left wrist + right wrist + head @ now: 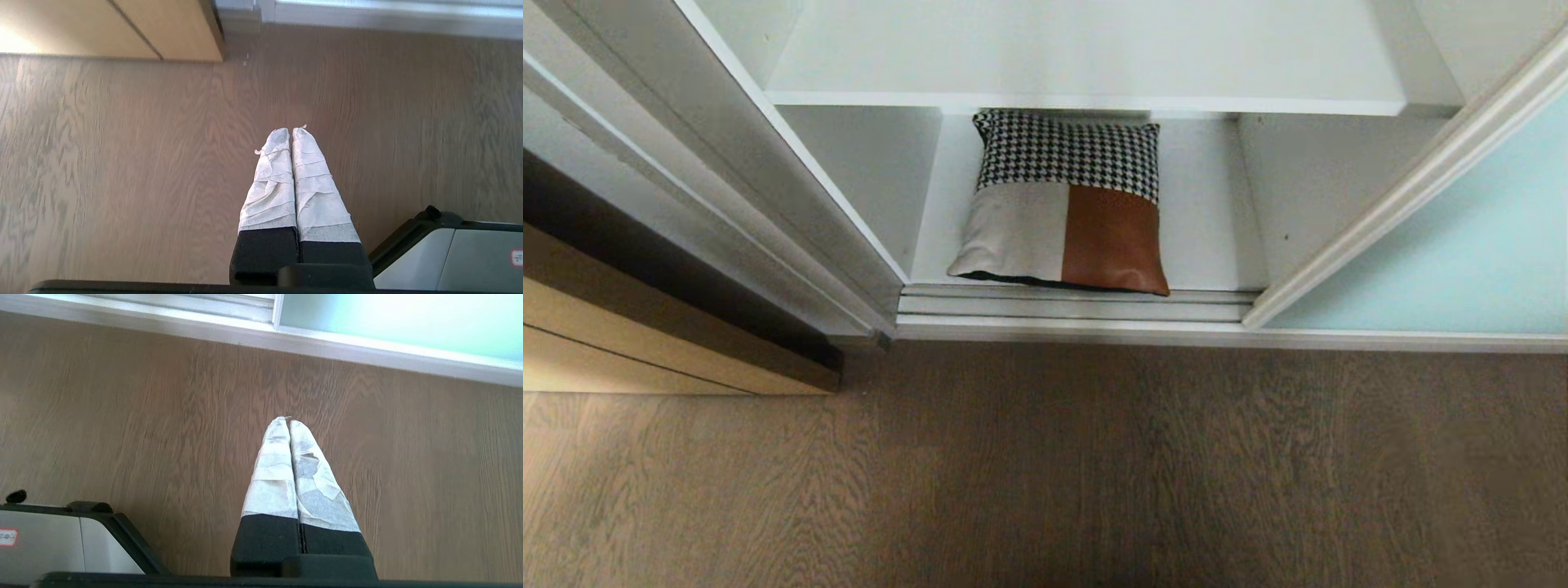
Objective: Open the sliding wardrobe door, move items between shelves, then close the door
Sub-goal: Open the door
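Observation:
The wardrobe stands open in the head view. Its pale aqua sliding door (1462,269) is pushed to the right, and the same glass (400,322) shows in the right wrist view. One item, a houndstooth, beige and rust-orange cushion (1066,204), lies on the bottom shelf (1209,229). The white shelf (1086,57) above it is bare. Neither arm shows in the head view. My left gripper (291,130) and right gripper (285,419) both hang shut and empty over the wood floor, well short of the wardrobe.
A silver door track (1078,306) runs along the wardrobe's foot. A tan wooden door (645,327) stands at the left, also seen as tan wood (122,28) in the left wrist view. Brown wood-grain floor (1045,474) fills the foreground. My grey base (449,253) is beside each gripper.

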